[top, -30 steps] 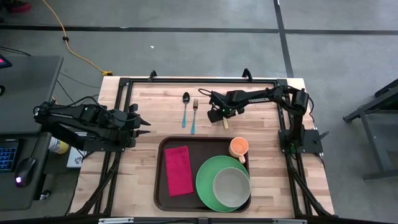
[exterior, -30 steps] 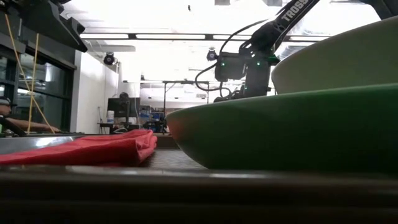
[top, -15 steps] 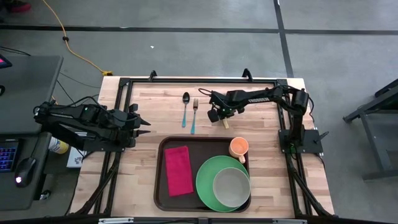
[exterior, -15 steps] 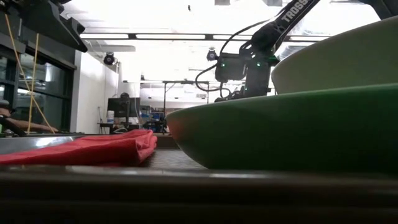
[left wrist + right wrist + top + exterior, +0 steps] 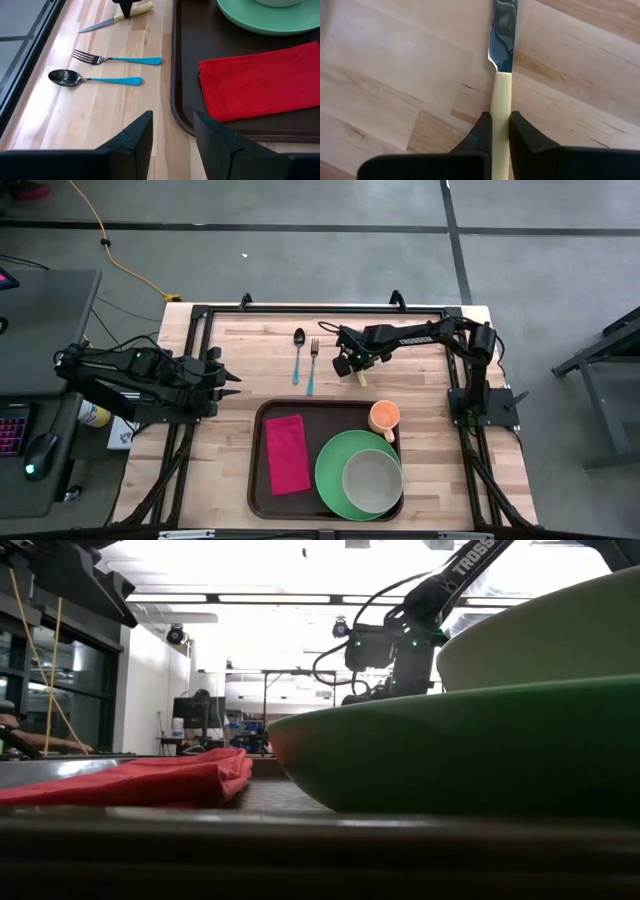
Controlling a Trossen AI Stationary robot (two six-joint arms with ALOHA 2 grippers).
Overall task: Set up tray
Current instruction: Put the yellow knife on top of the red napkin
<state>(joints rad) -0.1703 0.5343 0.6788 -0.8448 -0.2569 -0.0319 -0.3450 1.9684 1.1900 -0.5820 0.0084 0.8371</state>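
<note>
the tray [image 5: 258, 465] is a wide, dark brown rectangle with rounded corners and a raised rim, lying at the near middle of the wooden bench [image 5: 240, 350]; it carries a folded red napkin [image 5: 287, 454], a green plate [image 5: 332, 475] with a pale bowl [image 5: 372, 478] on it, and an orange cup [image 5: 384, 417]. beyond it, the right gripper [image 5: 500, 131] is pinched tight on the cream handle of a knife [image 5: 502, 95] lying on the bench beside a blue-handled fork [image 5: 313, 366] and spoon [image 5: 298, 353]. the left gripper [image 5: 172, 131] waits open over the bench's left side.
</note>
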